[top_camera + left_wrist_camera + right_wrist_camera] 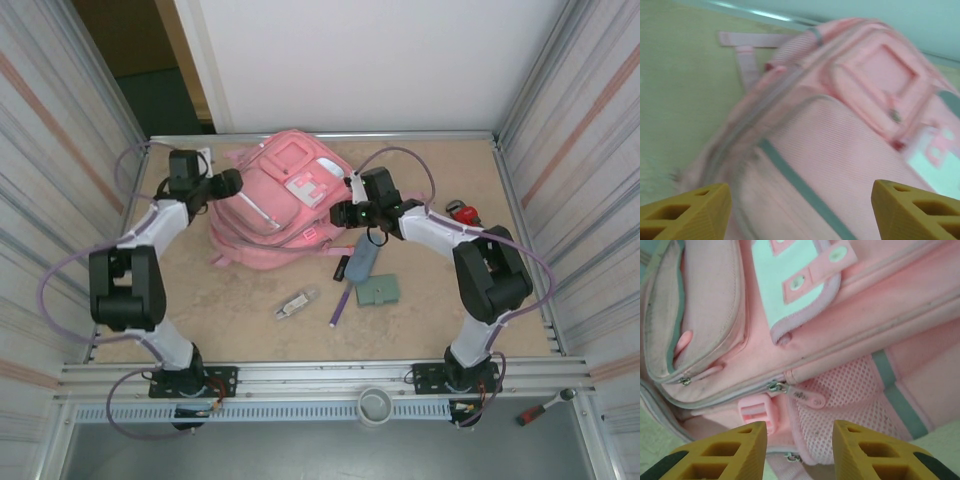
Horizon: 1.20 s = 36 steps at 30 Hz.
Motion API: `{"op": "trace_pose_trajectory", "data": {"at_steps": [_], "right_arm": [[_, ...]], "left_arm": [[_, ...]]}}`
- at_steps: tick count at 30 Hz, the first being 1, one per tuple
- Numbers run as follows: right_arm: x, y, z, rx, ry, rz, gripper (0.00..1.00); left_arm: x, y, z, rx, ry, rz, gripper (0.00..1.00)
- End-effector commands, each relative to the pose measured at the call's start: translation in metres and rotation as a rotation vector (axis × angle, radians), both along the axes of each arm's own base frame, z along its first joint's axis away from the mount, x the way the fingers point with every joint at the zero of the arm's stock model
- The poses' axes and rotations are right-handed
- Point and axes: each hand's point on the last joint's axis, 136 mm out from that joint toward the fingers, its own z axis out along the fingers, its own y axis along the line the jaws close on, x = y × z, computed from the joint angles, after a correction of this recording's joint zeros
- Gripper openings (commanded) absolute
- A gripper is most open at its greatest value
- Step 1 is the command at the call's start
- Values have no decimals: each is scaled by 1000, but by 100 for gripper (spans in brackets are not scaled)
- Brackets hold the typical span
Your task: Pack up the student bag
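Observation:
The student bag (285, 200) is a large pink backpack lying flat at the back middle of the table. My left gripper (236, 184) hangs at its left edge. In the left wrist view the left gripper (800, 212) stands wide open over blurred pink fabric (840, 150) crossed by a grey-green stripe, and nothing sits between its fingers. My right gripper (341, 213) is at the bag's right side. In the right wrist view the right gripper (800, 450) is open, apart from the bag. A pink zipper pull (808, 396) lies just ahead of it, beside a mesh side pocket (860, 395) and a pink buckle (758, 412).
Loose items lie on the table in front of the bag: a grey-blue pouch (361, 264), a grey-green flat piece (379, 290), a purple pen (340, 306) and a small white and metal item (296, 304). A red item (462, 211) sits at the right. Metal walls enclose the table.

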Motion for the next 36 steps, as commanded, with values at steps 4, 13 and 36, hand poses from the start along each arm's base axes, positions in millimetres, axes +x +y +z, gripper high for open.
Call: {"op": "trace_pose_trajectory", "data": {"at_steps": [4, 13, 36], "right_arm": [[28, -18, 5, 50, 3, -18, 37], [29, -15, -3, 85, 54, 96, 43], [5, 28, -54, -154, 72, 476, 50]], "left_arm": [[-74, -111, 3, -95, 25, -175, 61], [-95, -168, -32, -106, 118, -165, 57], [-58, -40, -72, -144, 222, 29, 61]]}}
